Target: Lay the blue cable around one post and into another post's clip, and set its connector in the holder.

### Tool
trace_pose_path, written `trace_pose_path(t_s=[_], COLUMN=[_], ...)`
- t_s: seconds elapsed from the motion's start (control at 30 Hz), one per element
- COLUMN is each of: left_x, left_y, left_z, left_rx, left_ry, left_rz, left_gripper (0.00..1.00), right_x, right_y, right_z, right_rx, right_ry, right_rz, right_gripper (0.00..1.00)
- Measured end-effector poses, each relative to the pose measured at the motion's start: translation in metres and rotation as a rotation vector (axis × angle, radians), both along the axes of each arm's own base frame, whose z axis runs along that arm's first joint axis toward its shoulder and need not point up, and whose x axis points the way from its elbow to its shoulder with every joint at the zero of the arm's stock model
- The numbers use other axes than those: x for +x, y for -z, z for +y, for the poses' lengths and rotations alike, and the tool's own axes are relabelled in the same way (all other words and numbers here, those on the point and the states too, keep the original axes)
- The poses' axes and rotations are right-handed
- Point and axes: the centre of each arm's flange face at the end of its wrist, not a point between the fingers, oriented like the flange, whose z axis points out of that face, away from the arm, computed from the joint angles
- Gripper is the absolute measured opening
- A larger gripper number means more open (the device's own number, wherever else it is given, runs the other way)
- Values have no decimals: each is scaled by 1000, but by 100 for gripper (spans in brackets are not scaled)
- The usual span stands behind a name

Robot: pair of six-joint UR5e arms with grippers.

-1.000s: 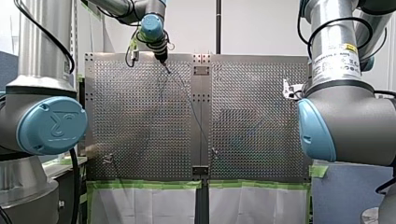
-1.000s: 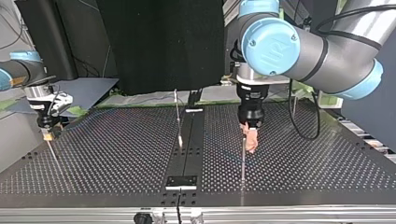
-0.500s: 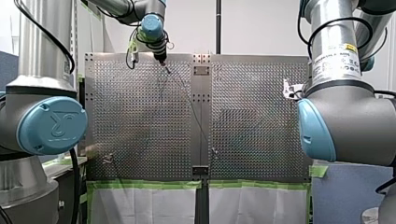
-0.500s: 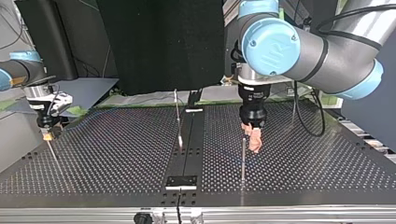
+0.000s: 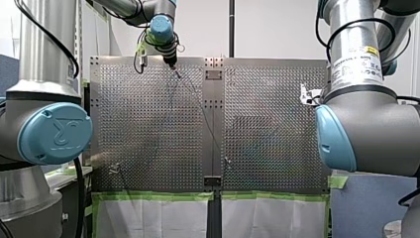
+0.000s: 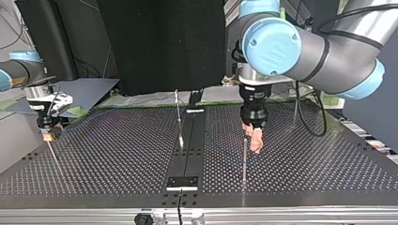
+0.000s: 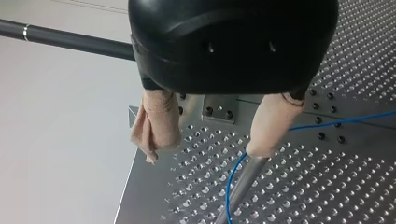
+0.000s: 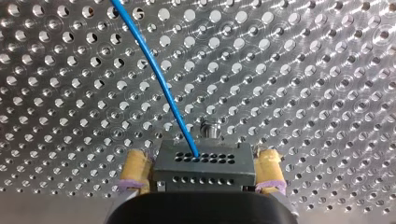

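My left gripper (image 7: 208, 151) hangs over the table (image 5: 148, 124) on the left of the centre rail (image 5: 213, 124), close to the far end of the rail in the front view. Its fingers are spread apart with nothing between them. Both wear beige pads (image 7: 159, 121). The pad nearer the rail sits against the top of a thin metal post (image 7: 243, 186) that stands upright in the table. The other pad hangs free on the side away from the rail.

The blue cable (image 8: 161, 84) bends around that post low down in my left wrist view. It then runs off flat over the holes toward the rail. In the front view it shows only as a faint line slanting from my left gripper to the rail's near end. I cannot tell there whether it touches the small post (image 5: 226, 161) just right of the rail. A small plate (image 6: 183, 182) lies on the rail at its far end.

My right gripper (image 8: 201, 154) is well to the right of the rail, out by the table's side edge, and my own elbow hides most of it in the front view. Its yellow pads (image 8: 133, 168) are clamped on the two sides of the dark connector (image 8: 205, 170). The cable enters one of the holes in the connector's face. The connector hangs above the table with a short stud (image 8: 210, 128) just ahead of it.
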Motion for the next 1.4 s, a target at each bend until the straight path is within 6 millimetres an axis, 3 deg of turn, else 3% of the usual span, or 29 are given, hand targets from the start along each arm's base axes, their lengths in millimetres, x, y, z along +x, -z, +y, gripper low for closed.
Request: trace_pose_path(t_s=[0.47,1.07,1.4], left_x=[-5,-28,-44], left_y=[27,81,124], left_z=[-6,-24,-36], left_rx=[0,10,8], left_ry=[17,104,231], left_rz=[11,8,13], left_gripper=[100,100,100], right_x=[0,2,2], right_y=[0,0,0], right_z=[0,1,0], right_rx=[1,1,-3], right_ry=[1,-3,-2], right_rz=[1,1,-1], right_gripper=[100,100,100])
